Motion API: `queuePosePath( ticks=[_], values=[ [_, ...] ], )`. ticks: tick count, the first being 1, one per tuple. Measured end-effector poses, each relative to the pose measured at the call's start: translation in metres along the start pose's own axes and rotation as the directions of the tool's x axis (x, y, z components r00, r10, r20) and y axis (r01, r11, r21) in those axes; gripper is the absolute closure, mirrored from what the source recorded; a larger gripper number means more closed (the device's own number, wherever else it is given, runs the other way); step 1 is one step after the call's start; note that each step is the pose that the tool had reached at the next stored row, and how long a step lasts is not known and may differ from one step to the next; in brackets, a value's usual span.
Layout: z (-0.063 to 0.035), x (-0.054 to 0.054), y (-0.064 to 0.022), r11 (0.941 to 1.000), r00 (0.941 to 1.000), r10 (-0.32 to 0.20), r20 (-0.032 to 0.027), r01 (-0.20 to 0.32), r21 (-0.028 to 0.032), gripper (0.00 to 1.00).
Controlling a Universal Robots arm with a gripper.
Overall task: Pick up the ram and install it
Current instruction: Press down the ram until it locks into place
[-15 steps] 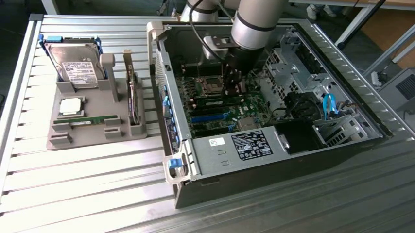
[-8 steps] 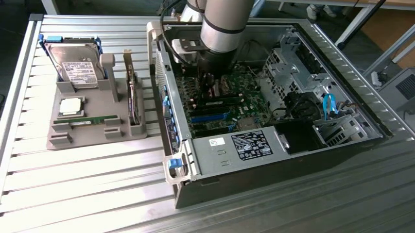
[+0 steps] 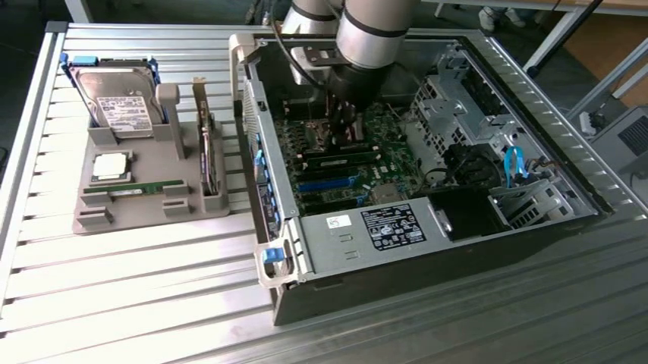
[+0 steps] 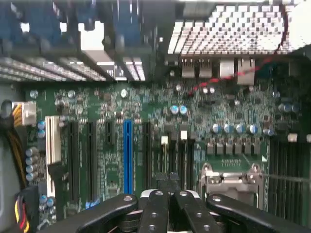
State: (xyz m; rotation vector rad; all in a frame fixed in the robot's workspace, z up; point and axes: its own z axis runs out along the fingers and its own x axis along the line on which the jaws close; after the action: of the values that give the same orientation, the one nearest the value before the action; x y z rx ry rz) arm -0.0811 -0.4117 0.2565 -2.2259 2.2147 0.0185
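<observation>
The ram (image 3: 139,186) is a thin green stick lying on edge in a slot of the grey holder (image 3: 121,216), at the exterior view's left, outside the computer. My gripper (image 3: 342,125) is far from it, reaching down inside the open computer case (image 3: 303,250) above the motherboard (image 3: 350,163). In the wrist view the black fingers (image 4: 156,206) meet at the gripper (image 4: 168,180), which is shut with nothing between the tips. Below it lie the motherboard (image 4: 112,102), its blue slot (image 4: 128,155) and the metal processor socket (image 4: 228,180).
The holder also carries a silver hard drive (image 3: 121,106), a square processor chip (image 3: 109,167) and a dark upright card (image 3: 209,159). Inside the case are the power supply (image 3: 390,226), drive cages (image 3: 456,98) and blue cables (image 3: 514,163). Case walls surround the arm.
</observation>
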Motion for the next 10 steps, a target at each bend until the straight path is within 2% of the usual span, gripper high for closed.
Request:
queuePosePath(
  ticks=[1, 2, 4, 6, 8, 10],
  values=[
    [-0.0047, 0.0, -0.0101, 1.0, 1.0, 0.0, -0.0002, 0.0, -0.0002, 0.91],
    [-0.0138, 0.0, -0.0167, 1.0, 1.0, 0.0, -0.0001, 0.0, -0.0001, 0.91],
    [-0.0206, 0.0, -0.024, 1.0, 1.0, 0.0, -0.0003, 0.0, -0.0002, 0.91],
    [-0.0283, 0.0, -0.0361, 1.0, 0.9999, 0.0, -0.0118, 0.0, -0.0004, 0.91],
    [-0.0323, -0.001, -0.0441, 1.0, 0.9999, 0.0, -0.0158, 0.0, -0.0006, 0.91],
    [-0.0378, -0.001, -0.0573, 1.0, 0.9997, 0.0, -0.0232, 0.0, -0.0014, 0.91]
  ],
)
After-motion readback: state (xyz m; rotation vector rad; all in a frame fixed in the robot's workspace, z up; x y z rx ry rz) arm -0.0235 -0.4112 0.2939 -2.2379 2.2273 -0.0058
